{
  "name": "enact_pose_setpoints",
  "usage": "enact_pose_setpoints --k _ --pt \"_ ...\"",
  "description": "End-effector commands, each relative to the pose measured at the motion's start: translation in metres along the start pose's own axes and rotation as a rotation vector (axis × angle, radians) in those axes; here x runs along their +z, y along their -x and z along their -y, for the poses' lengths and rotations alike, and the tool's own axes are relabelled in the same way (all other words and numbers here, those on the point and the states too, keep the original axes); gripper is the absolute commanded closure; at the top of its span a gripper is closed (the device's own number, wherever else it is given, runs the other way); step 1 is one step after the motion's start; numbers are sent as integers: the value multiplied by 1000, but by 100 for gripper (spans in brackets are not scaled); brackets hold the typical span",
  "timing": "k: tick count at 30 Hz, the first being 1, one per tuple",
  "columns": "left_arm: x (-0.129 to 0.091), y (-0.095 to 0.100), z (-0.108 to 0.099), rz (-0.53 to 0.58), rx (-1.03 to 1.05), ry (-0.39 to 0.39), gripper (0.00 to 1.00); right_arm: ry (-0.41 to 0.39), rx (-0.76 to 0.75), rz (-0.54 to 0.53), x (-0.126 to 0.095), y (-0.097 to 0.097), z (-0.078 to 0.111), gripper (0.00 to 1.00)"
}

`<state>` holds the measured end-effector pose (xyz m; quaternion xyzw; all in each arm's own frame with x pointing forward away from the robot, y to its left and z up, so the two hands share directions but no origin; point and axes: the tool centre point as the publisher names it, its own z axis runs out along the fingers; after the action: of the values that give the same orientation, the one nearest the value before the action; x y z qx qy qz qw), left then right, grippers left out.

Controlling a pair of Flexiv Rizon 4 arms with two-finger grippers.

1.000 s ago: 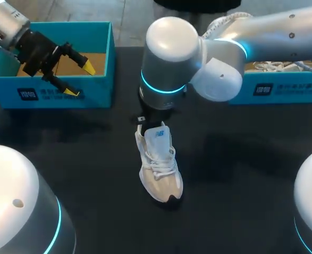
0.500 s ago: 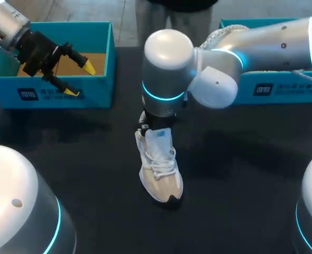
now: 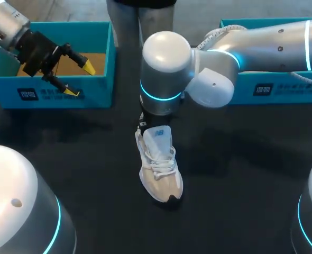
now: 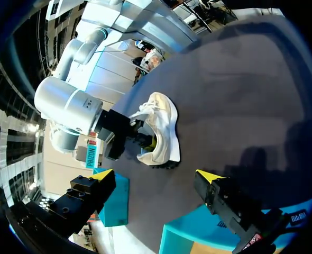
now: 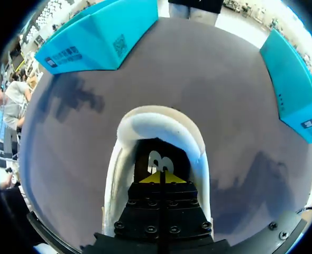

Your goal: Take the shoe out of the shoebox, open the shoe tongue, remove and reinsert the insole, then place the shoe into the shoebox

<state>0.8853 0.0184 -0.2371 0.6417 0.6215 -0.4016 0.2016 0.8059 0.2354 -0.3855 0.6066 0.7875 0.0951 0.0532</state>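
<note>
Right arm [image 3: 251,42] further left over shoe [image 3: 159,170]; wrist-view only: closed pincer [image 5: 163,177] inside.

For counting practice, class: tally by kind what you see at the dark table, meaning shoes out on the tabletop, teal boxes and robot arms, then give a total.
Shoes: 1, the white shoe
Teal boxes: 2, the left box and the right box
Robot arms: 2, the left arm and the right arm
Total: 5

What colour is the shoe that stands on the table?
The shoe is white with a beige forefoot and black toe tip; head view shows it best.
</note>
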Motion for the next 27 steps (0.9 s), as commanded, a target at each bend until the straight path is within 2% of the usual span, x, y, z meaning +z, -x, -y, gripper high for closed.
enact_pose_setpoints --k 1,9,15,17,27 --pt "-1 0 1 -3 1 1 0 -31 -11 -12 13 -2 -7 100" --pt "-1 0 1 -3 1 1 0 -70 -9 -31 22 -1 -4 100" --pt "-1 0 1 -3 1 1 0 -38 -19 -2 -4 -1 -7 100" --pt "-1 0 1 -3 1 1 0 -27 -25 -1 -6 1 -9 100" --pt "-1 0 1 -3 1 1 0 -85 -27 -44 28 2 -9 100"
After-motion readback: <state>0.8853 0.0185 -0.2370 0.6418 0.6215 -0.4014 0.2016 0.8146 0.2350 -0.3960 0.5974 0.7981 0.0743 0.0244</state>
